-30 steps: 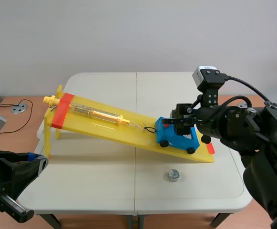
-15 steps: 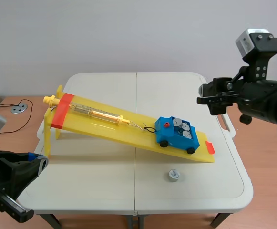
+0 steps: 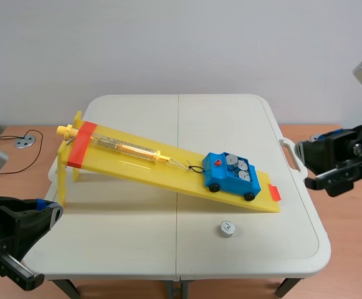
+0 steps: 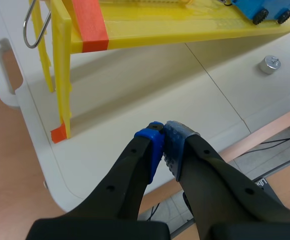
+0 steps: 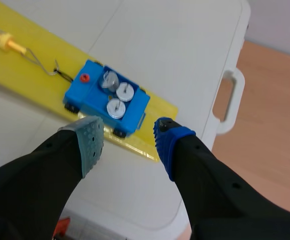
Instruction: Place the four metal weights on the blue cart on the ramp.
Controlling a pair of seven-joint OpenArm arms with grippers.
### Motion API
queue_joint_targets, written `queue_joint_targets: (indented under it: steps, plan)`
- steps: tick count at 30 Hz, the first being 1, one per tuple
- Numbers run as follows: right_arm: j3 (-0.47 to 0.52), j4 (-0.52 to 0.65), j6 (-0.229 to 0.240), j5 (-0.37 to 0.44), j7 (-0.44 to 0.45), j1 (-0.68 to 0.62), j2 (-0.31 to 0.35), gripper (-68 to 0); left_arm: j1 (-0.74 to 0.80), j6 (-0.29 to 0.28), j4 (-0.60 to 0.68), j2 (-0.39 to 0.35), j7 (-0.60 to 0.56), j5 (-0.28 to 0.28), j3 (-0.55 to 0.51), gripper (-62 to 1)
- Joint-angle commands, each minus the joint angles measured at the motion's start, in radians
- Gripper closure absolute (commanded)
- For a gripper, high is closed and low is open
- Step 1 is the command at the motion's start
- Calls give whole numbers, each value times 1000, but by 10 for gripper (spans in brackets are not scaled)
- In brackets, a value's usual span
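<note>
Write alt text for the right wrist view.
A small blue plastic cart carrying three round silver metal weights sits on a yellow plastic ramp on a white table, just ahead of the right gripper, whose fingers are open.

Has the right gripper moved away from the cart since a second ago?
Yes. The right gripper has drawn back from over the blue cart to just past the right edge of the table.
</note>
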Motion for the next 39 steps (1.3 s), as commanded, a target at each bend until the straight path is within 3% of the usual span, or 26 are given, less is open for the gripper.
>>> queue_joint_targets:
  steps: [1,7,12,24,33,39]
  plan:
    - [53,95,54,90,80,-3,63,-249,-19,-18,50,8,-103,-77,-6,-36]
    - [71,87,79,70,83,-89,63,-249,-19,-18,50,8,-102,-77,-6,-36]
    - [49,16,89,13,150,-84,60,-249,-19,-18,50,8,-102,-77,-6,-36]
    - [-141,-229,89,-187,285,64,-7,-249,-19,-18,50,8,-103,-77,-6,-36]
    - [-241,-383,53,-320,373,161,-90,-249,-19,-18,50,8,-103,-77,-6,-36]
    - [-291,-471,21,-368,409,222,-134,-249,-19,-18,50,8,-103,-77,-6,-36]
